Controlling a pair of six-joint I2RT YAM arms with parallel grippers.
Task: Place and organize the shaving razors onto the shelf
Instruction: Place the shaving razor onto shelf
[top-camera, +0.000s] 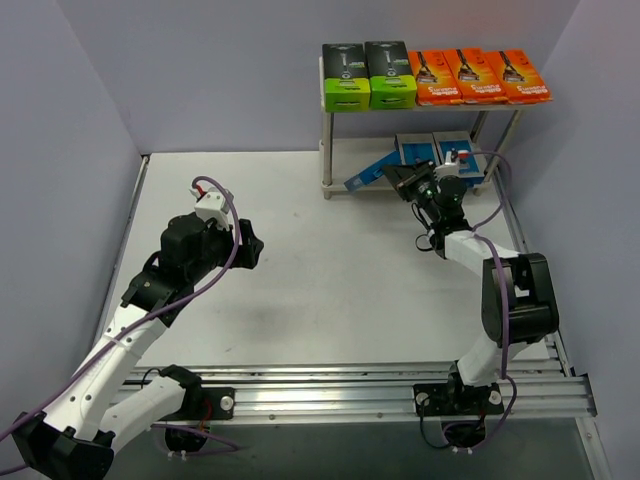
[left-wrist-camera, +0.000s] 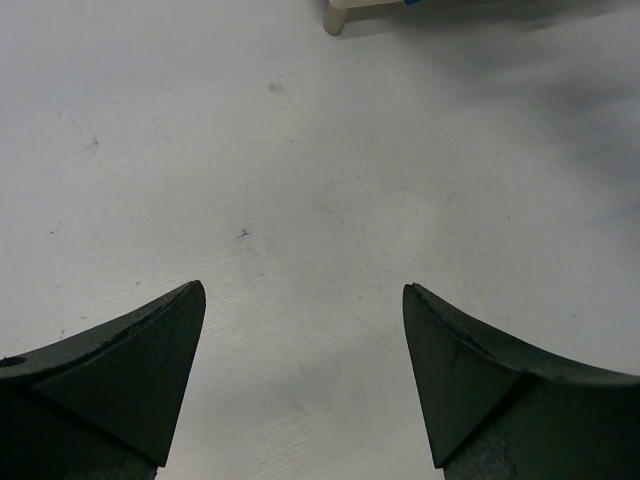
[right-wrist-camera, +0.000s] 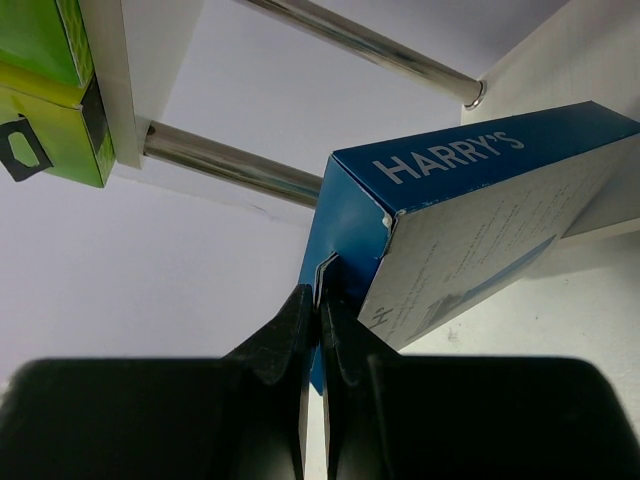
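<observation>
A small two-tier shelf (top-camera: 326, 140) of off-white boards on thin metal posts stands at the far right of a white desk (top-camera: 300, 290). On the shelf's top board lie two black packs with lime-green ends (top-camera: 368, 75) and, beside them, three flat orange razor packs (top-camera: 480, 75). On its lower board lie two light blue packs (top-camera: 432, 148). A third flat blue cardboard razor pack (top-camera: 368, 172) juts out, tilted, from the left front of the shelf's lower tier; whether its low end touches the desk cannot be told. The right hand (right-wrist-camera: 320, 300) is pinched tight on a thin edge flap of this pack, just below the shelf's top board. The left hand (left-wrist-camera: 303, 290) hangs spread wide and empty over bare desk, well apart from the shelf. The pack is probably light and stiff, with smooth, slippery card. Held by the thin flap it could swivel or tear; a hold across its flat faces near the middle looks steadier.
</observation>
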